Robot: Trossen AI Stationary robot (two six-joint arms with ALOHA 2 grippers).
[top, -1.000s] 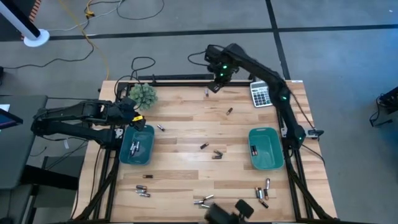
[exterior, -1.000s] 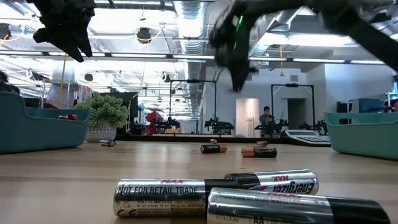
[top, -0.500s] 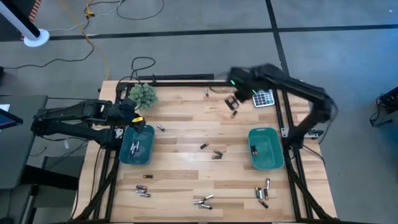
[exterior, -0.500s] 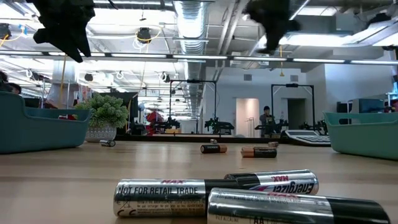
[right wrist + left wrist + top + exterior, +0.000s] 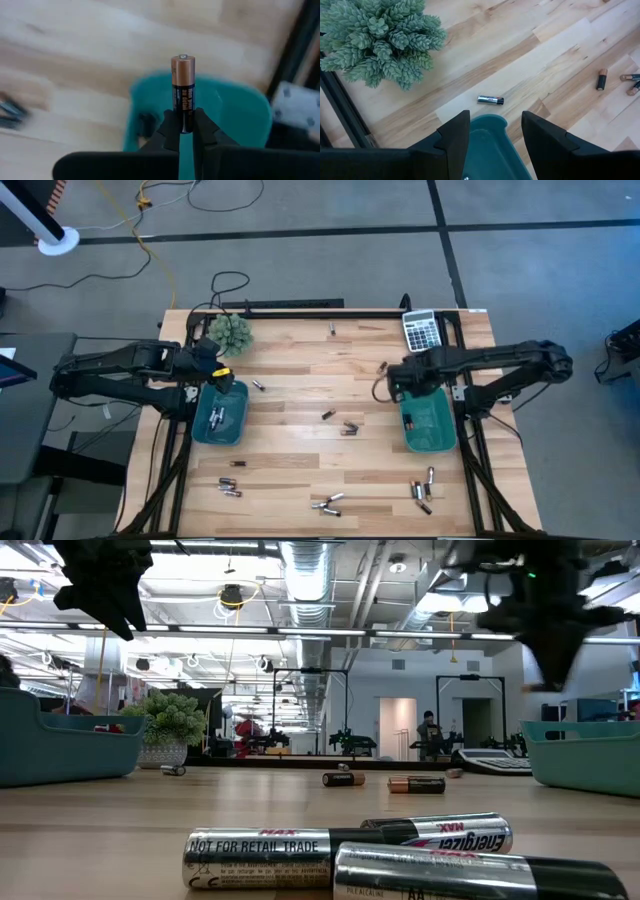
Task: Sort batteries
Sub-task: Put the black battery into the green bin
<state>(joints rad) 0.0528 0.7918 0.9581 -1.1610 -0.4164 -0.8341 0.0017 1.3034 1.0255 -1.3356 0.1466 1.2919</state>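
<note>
Gripping a copper-topped battery [image 5: 183, 90] upright, the closed right pincer [image 5: 184, 131] hangs at the right bin [image 5: 428, 420] rim; left pincer [image 5: 494, 132] waits open.

1. Both arms were dark, nearly black, built of slim jointed segments.
2. The left arm [image 5: 120, 370] carried a patch of yellow near its wrist end.
3. The right arm [image 5: 500, 365] had a thin dark cable looping beside its wrist, and a small green light glowed on it in the low view.
4. The left gripper [image 5: 492, 137] had two broad, matte black fingers with angular, stepped edges.
5. The right gripper [image 5: 186, 131] had the same black fingers, narrowing toward the tips.
</note>
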